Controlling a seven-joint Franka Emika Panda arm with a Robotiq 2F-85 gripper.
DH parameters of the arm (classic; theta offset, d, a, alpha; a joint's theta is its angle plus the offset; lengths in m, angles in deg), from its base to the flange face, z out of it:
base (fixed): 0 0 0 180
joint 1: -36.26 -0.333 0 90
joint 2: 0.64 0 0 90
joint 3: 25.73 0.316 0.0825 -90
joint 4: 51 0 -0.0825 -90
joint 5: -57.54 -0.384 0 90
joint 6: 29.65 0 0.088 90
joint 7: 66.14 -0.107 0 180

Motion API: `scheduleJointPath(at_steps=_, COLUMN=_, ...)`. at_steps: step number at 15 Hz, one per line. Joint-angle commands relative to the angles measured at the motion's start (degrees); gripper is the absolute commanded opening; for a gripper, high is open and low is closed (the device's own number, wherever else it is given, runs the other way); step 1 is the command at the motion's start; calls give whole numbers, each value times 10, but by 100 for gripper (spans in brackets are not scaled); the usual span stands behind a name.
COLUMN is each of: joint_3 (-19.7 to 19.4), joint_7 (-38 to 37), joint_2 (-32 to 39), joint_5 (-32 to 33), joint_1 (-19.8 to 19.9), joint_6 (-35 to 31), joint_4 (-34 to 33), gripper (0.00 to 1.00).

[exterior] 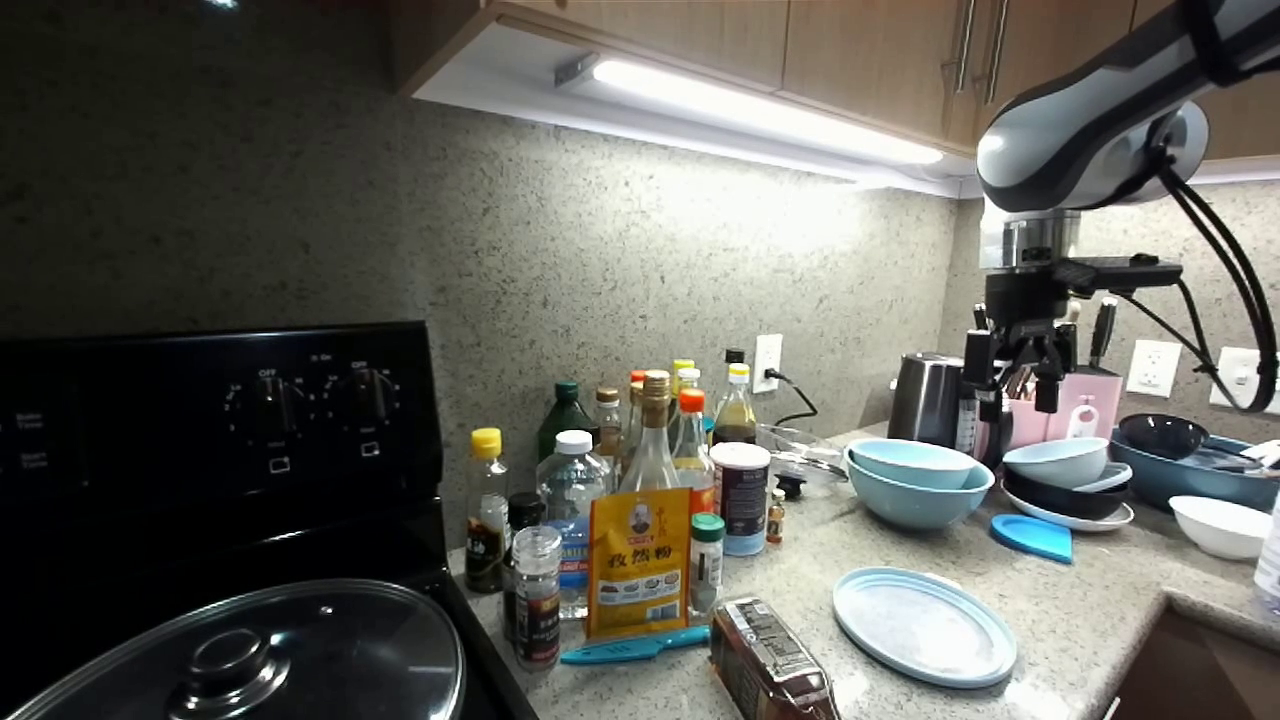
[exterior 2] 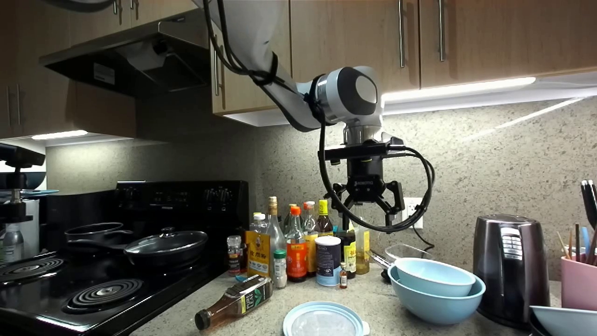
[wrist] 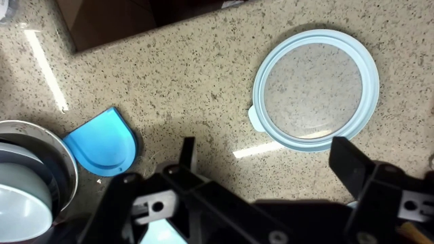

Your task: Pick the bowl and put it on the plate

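Wrist view: black two-jaw gripper [wrist: 263, 145], jaws wide apart; flat round pale blue plate [wrist: 315, 89] with raised rim between gripper's 1 and 2 o'clock. In an exterior view, wide pale blue-green glossy bowl [exterior 2: 433, 271] sits inside larger deep pale blue-green glossy bowl [exterior 2: 433, 309], both below gripper toward 4 o'clock, apart from it. Spiral metal stove burners [exterior 2: 103, 293] show only there. Small round white bowl [exterior: 1222, 527] shows only in an exterior view, at gripper's 4 o'clock.
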Motion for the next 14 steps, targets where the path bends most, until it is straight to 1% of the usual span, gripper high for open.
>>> scheduleJointPath(at_steps=1, joint_3=12, joint_7=-22, joint_2=22, joint_5=-1, joint_1=3, joint_6=-1, joint_4=-26, gripper=100)
scheduleJointPath(at_steps=3, joint_3=17, joint_7=-35, joint_2=55, joint_5=-5, joint_1=1, joint_6=3, joint_4=-64, gripper=100)
scheduleJointPath(at_steps=7, joint_3=27, joint_7=-53, joint_2=140, joint_5=-18, joint_1=7, joint_6=36, joint_4=-170, gripper=100)
scheduleJointPath(at_steps=10, joint_3=29, joint_7=-68, joint_2=204, joint_5=-23, joint_1=16, joint_6=71, joint_4=-247, gripper=100)
scheduleJointPath(at_steps=13, joint_3=30, joint_7=-78, joint_2=259, joint_5=-27, joint_1=28, joint_6=112, joint_4=-307, gripper=100)
scheduleJointPath(at_steps=14, joint_3=30, joint_7=-67, joint_2=222, joint_5=-8, joint_1=20, joint_6=80, joint_4=-257, gripper=100)
